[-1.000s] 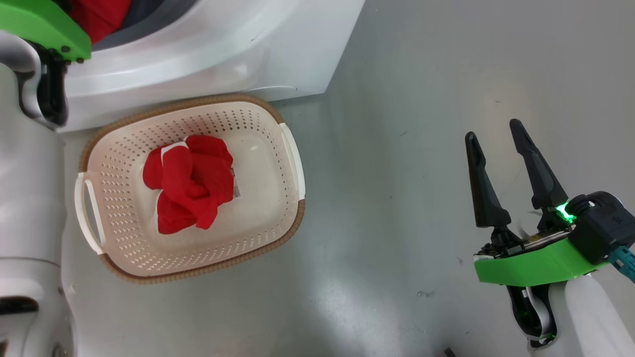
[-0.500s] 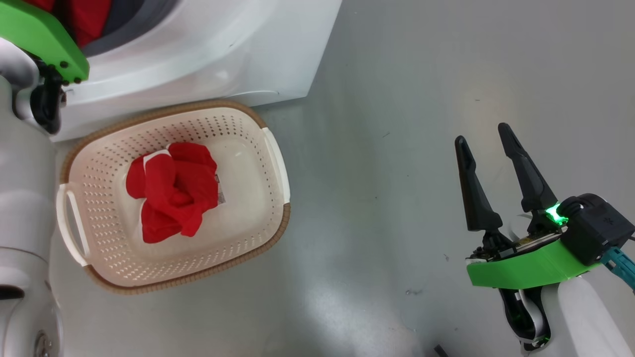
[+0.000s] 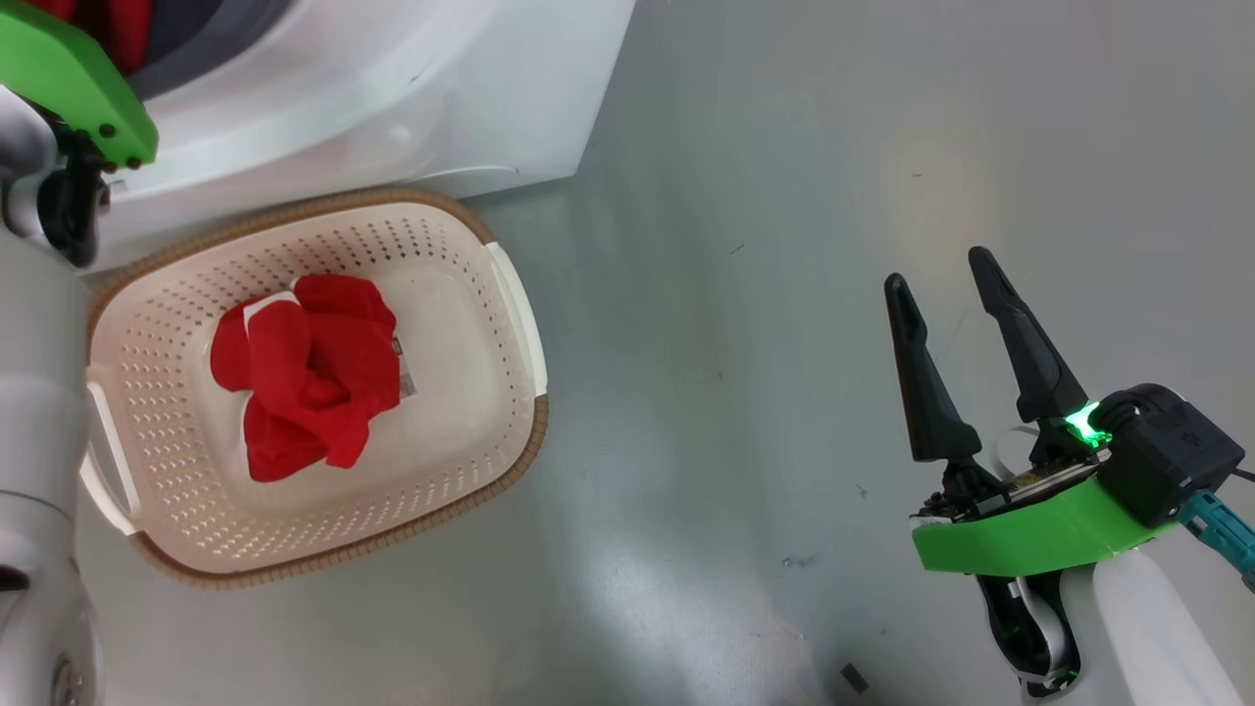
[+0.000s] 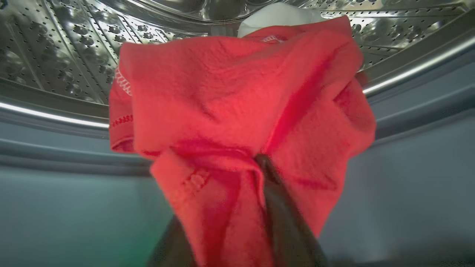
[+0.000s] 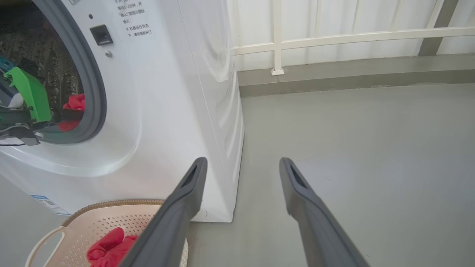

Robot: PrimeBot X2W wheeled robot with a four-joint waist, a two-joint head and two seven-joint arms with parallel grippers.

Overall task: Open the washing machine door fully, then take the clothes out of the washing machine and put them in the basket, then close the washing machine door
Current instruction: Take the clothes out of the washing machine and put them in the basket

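a laundry corner: white front-loading washing machine (image 5: 156, 111) on bare grey floor (image 5: 352, 148), pale railing (image 5: 334, 37) behind.

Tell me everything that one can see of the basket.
The basket is cream-white plastic, rounded-rectangular, its walls full of small holes, with a brown woven-look rim and white side handles. It stands upright on the grey floor, just in front of the washing machine. A crumpled red cloth lies in its middle, partly covering a small label.

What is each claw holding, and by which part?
Left claw: red cloth, pinched at a bunched fold. Right claw: open, nothing held.
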